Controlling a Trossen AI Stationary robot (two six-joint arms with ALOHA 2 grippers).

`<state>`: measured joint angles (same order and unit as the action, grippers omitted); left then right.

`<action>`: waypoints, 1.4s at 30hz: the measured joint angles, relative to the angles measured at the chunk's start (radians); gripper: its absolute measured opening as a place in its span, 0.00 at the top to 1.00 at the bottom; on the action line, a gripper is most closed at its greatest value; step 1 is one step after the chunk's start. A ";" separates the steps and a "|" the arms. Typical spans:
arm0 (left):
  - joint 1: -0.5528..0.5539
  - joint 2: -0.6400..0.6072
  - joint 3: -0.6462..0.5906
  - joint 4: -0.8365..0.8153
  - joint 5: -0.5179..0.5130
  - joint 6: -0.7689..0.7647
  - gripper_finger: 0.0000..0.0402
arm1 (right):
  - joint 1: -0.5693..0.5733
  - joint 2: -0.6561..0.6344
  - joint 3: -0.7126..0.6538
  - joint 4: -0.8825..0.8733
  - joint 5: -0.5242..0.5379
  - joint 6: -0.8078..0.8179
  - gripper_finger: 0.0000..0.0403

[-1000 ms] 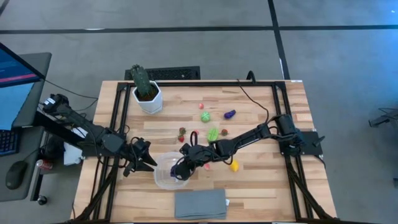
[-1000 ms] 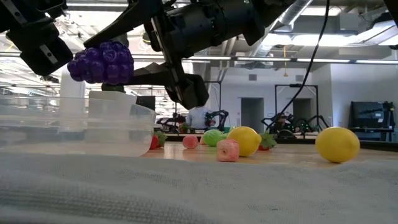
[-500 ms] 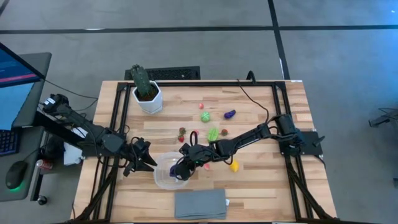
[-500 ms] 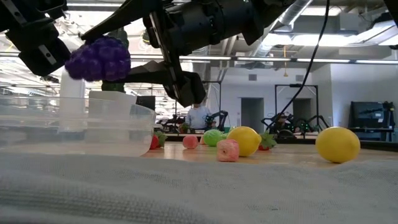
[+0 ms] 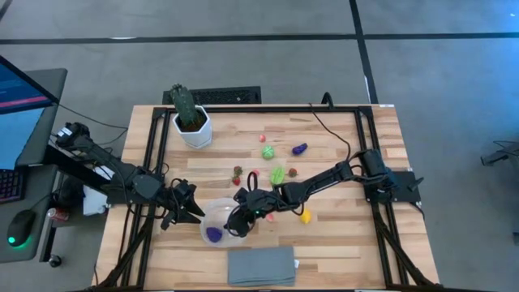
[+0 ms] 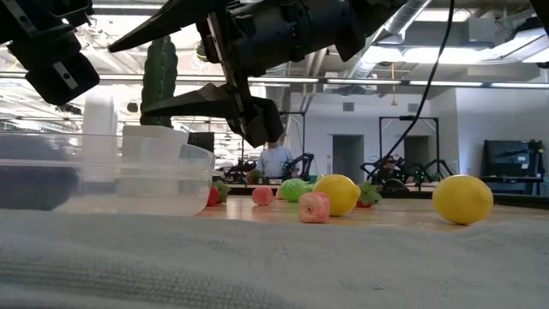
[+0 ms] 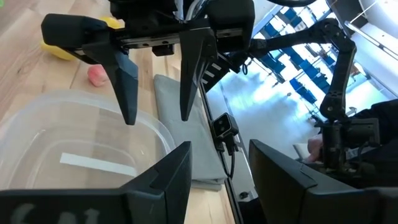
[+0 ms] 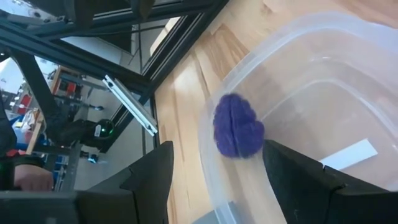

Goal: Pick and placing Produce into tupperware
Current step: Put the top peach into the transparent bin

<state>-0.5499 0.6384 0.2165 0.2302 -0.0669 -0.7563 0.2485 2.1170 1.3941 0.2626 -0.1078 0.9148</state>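
Toy grape bunch inside tupperware; folded cloth in front of it on desk; potted cactus behind; remaining produce to its right.

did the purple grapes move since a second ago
Yes. The purple grapes dropped out of the right gripper, whose fingers are now open, and lie inside the tupperware, nearer the grey cloth than before.
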 joint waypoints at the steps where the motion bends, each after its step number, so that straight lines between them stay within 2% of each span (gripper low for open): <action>1: 0.000 0.000 0.000 0.000 0.000 0.000 0.63 | 0.000 0.000 0.000 0.000 0.000 -0.005 0.33; 7: 0.000 0.000 0.000 0.000 -0.010 0.000 0.63 | 0.005 -0.029 -0.001 -0.028 0.001 -0.072 0.33; 13: 0.000 0.000 0.000 -0.002 -0.126 0.000 0.63 | 0.018 -0.113 0.000 -0.113 0.003 -0.180 0.33; 21: 0.000 0.001 0.000 -0.003 -0.376 0.008 0.63 | 0.024 -0.273 -0.001 -0.523 0.090 -0.327 0.33; 27: 0.001 0.001 0.000 -0.008 -0.568 0.013 0.63 | 0.034 -0.376 -0.002 -0.876 0.236 -0.368 0.33; 31: 0.001 0.005 0.000 -0.014 -0.655 0.016 0.63 | 0.050 -0.435 -0.033 -1.009 0.350 -0.367 0.33; 34: 0.016 0.027 0.000 -0.015 -0.665 0.016 0.63 | 0.061 -0.466 -0.057 -1.065 0.436 -0.355 0.33; 36: 0.038 0.051 0.000 -0.013 -0.633 0.014 0.63 | 0.060 -0.490 -0.079 -1.108 0.476 -0.326 0.33; 42: 0.125 0.144 0.000 0.040 -0.424 0.168 0.63 | 0.044 -0.552 -0.143 -1.100 0.506 -0.217 0.33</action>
<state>-0.4250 0.7823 0.2166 0.2698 -0.4910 -0.5884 0.2923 1.5647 1.2508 -0.8378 0.3985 0.6979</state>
